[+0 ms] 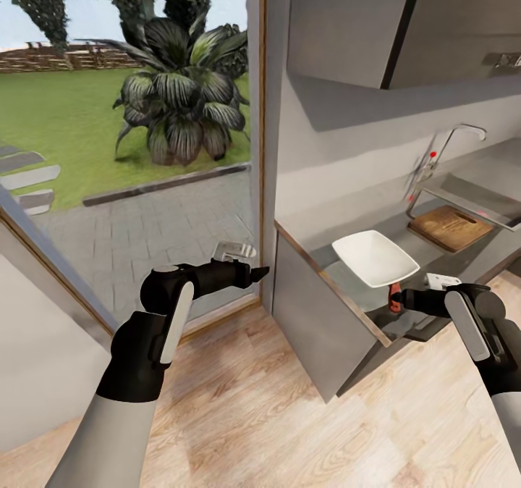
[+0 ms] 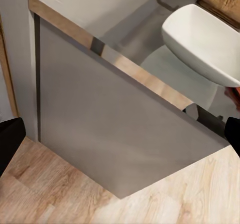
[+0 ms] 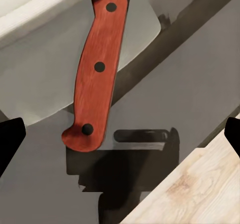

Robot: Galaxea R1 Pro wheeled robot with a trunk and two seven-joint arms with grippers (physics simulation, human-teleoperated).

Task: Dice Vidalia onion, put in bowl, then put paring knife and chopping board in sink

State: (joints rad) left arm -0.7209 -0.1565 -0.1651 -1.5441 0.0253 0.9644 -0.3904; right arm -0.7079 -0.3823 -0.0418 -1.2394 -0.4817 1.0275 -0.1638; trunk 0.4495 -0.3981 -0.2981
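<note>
Right hand (image 1: pixel 407 300) is spread wide, paring knife (image 3: pixel 97 72) lying on tabletop (image 1: pixel 329 238) just ahead of it. Bowl (image 1: pixel 374 257) is seen just beyond. Left hand (image 1: pixel 255 271) is held off the tabletop, spread wide.

You have one bowl (image 1: pixel 375 258) just beyond your right gripper (image 1: pixel 399 301), one knife (image 1: pixel 394 297) at its fingertips, and one board (image 1: pixel 450 228) farther past it, with one tap (image 1: pixel 454 137) beyond that. Your two grippers count the left gripper (image 1: pixel 257 271) too. The knife handle carries three rivets (image 3: pixel 99 66).
</note>
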